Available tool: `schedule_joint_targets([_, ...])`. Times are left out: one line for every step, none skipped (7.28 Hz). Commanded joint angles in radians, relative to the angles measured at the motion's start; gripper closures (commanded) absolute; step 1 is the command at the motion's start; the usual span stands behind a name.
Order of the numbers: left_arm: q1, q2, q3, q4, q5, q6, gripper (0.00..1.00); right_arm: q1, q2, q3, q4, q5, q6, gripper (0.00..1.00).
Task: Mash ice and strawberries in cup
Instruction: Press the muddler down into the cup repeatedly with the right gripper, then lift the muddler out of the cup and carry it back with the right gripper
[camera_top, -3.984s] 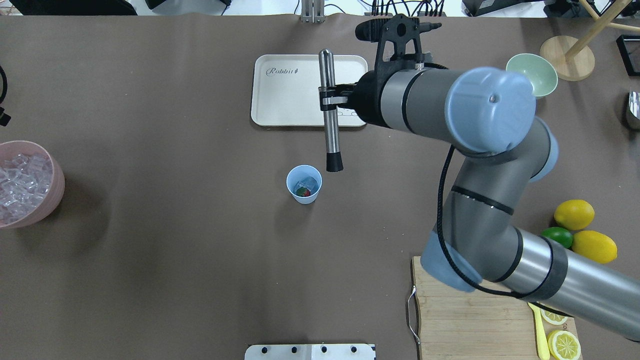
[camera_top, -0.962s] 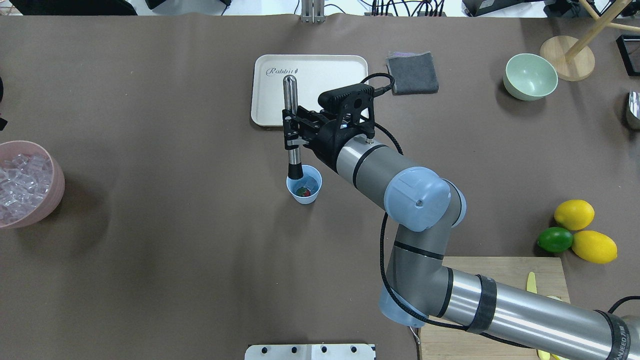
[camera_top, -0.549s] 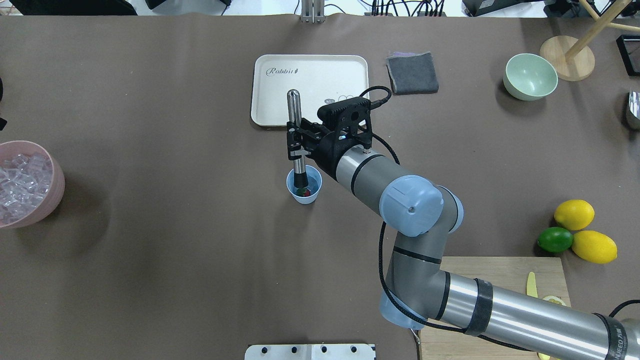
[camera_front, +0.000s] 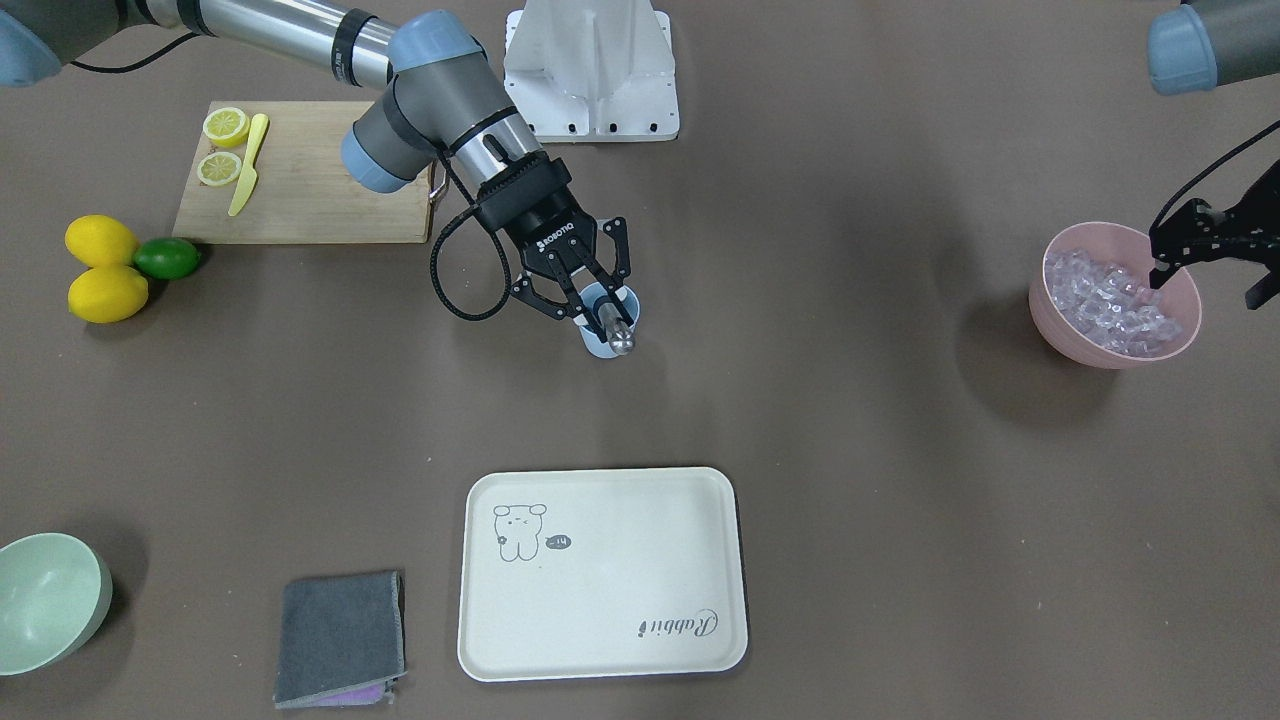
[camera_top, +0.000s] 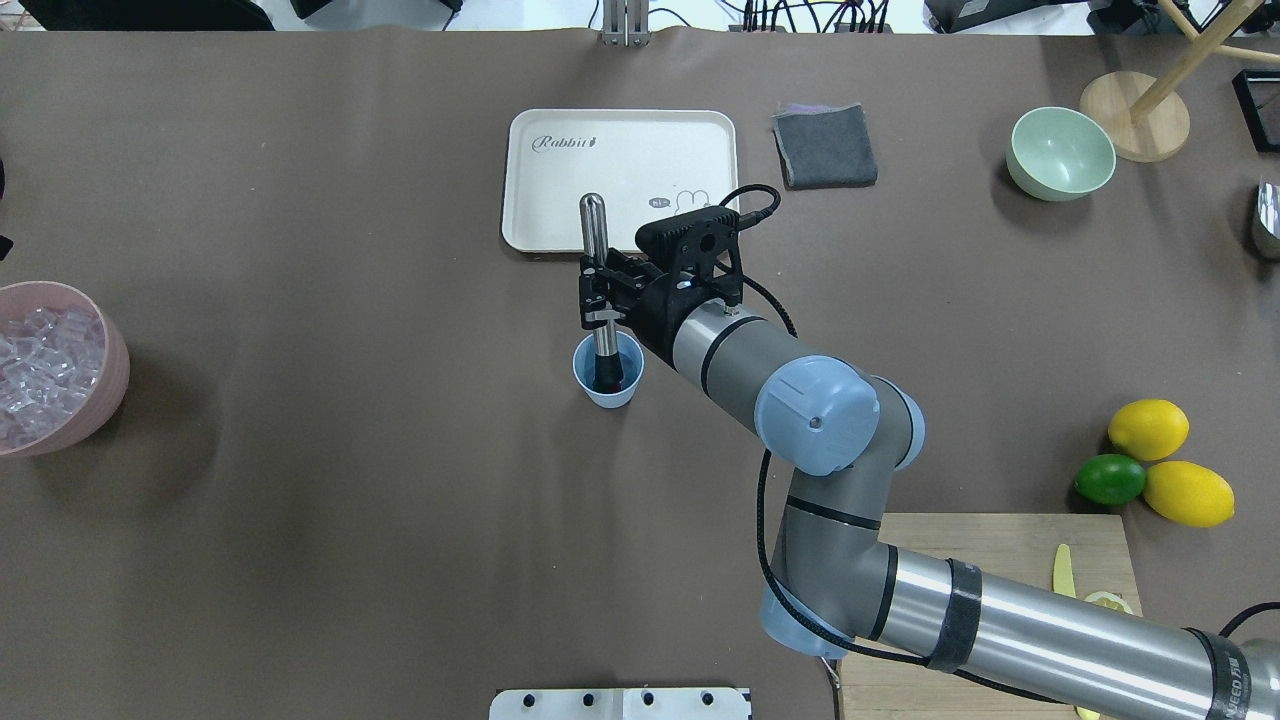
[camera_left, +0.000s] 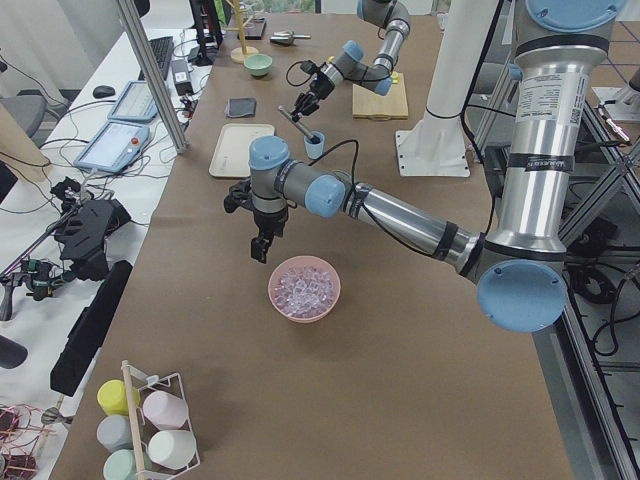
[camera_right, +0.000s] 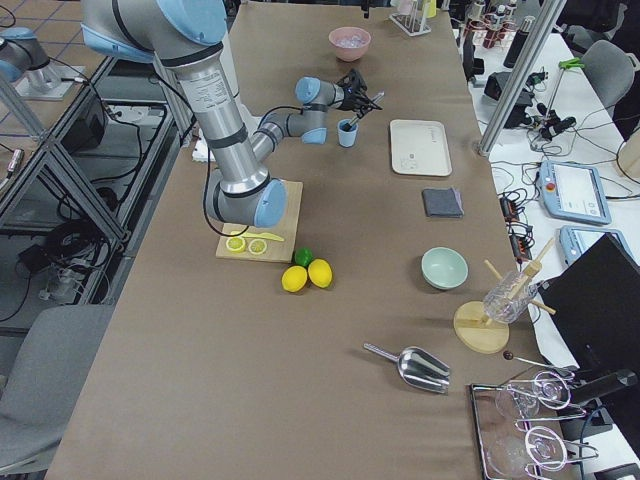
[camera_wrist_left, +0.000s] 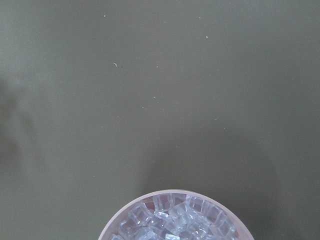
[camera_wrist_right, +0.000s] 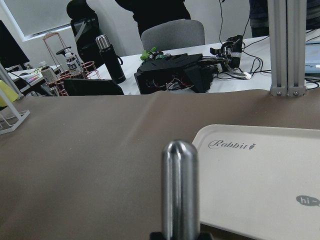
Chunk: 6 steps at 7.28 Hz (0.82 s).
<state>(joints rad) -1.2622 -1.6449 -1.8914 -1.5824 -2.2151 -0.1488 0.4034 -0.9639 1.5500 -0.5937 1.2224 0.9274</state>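
Robotics lab, pretty obvious. Two industrial arms, left arm (camera_left: 400, 210) and right arm (camera_top: 1000, 620), mounted by white pedestal (camera_left: 455, 90) next to long desk (camera_top: 300, 550) wrapped in brown sheet. Aluminium frame post (camera_wrist_right: 286, 45) at desk edge. Teach pendants (camera_right: 572, 192) lying on white side bench. Cable bundles (camera_top: 800, 15) plugged in at far end. Heap of black electronics and wires (camera_wrist_right: 175, 72) behind. Office chair (camera_wrist_right: 172, 35), monitor (camera_right: 600, 300), black gear on tripod (camera_left: 85, 225) around it.
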Motion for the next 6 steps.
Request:
schedule_joint_targets([0.0, 0.0, -0.008, 0.001, 0.0, 0.0, 0.03, 0.0, -0.001, 0.005, 0.002, 0.002, 0.001, 1.0])
schedule_joint_targets([0.0, 0.0, -0.009, 0.001, 0.0, 0.0, 0.03, 0.015, 0.005, 0.039, -0.004, 0.008, -0.004, 1.0])
schedule_joint_targets([0.0, 0.0, -0.009, 0.001, 0.0, 0.0, 0.03, 0.047, 0.01, 0.057, -0.009, 0.05, -0.001, 1.0])
schedule_joint_targets([0.0, 0.0, -0.011, 0.001, 0.0, -0.002, 0.03, 0.098, 0.013, 0.086, -0.043, 0.109, 0.002, 1.0])
schedule_joint_targets([0.0, 0.0, -0.011, 0.001, 0.003, -0.002, 0.03, 0.159, 0.01, 0.155, -0.157, 0.188, 0.004, 1.0])
schedule_joint_targets([0.0, 0.0, -0.012, 0.001, 0.003, -0.002, 0.03, 0.22, -0.007, 0.179, -0.249, 0.28, 0.04, 1.0])
